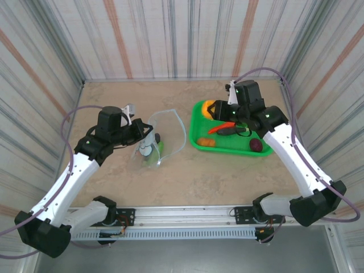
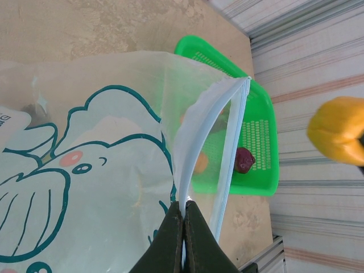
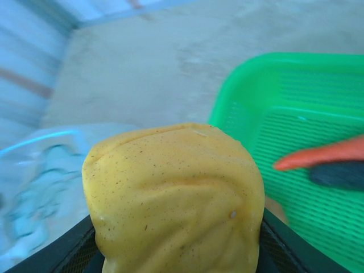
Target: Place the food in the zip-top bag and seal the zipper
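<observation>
The left end effector [image 2: 183,242] is clenched on the zipper [image 2: 230,153] edge of the bag [image 2: 85,170]; it lifts one lip, so the mouth stands open toward the green basket [image 2: 263,142]. The bag lies on the worktop [image 1: 199,176] just left of the basket; in the top view something green and something dark show inside it. The right end effector [image 3: 176,247] is grasping a yellow ball [image 3: 170,193] over the far left corner of the basket; the carrot [image 3: 324,154], the eggplant [image 3: 341,173] and a purple ball [image 1: 256,146] lie in the basket. The step in hand is, I think, to carry the yellow ball into the bag; it is better to come low and straight at the open mouth, and to pass the lip fully before releasing; the left side should hold the lip high and not drag the bag away.
</observation>
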{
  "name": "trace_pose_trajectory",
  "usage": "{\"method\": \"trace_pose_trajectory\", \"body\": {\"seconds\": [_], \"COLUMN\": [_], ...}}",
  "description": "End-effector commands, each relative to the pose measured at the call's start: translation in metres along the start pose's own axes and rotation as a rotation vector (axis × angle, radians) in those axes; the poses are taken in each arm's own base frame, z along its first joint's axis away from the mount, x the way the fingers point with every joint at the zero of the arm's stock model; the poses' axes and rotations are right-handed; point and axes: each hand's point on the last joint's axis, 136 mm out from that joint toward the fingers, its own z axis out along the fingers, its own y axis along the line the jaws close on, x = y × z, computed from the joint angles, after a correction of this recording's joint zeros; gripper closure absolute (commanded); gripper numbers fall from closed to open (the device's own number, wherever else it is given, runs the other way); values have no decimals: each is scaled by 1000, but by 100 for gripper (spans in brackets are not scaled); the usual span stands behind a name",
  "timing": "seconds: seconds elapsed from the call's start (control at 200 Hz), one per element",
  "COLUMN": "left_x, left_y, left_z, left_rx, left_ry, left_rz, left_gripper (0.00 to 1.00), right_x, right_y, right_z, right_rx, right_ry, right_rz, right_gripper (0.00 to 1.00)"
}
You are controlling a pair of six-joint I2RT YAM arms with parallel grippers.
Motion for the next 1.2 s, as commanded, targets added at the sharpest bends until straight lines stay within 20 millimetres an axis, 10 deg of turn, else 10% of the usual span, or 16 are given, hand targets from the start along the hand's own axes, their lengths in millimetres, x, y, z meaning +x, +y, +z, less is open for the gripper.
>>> {"method": "trace_pose_trajectory", "body": {"seconds": [0.0, 0.386, 0.907, 1.197], "left_x": [-7, -13, -21, -22], "left_y": [-5, -16, -24, -23], "left_z": [-3, -11, -18, -21], "left_rx": [17, 42, 61, 55], "left_ry": [-23, -42, -80, -91], "left_rz": [-17, -20, -6, -4], "left_gripper": [100, 100, 100, 100], "right_x": [3, 62, 130, 126], "right_y": [51, 117, 108, 113], "right_z": [-5, 56, 145, 142], "right_rx": [-171, -295, -31, -25], "right_ry": [24, 195, 398, 378], "right_rz": [-78, -183, -286, -285], "right_gripper": [43, 43, 43, 16]}}
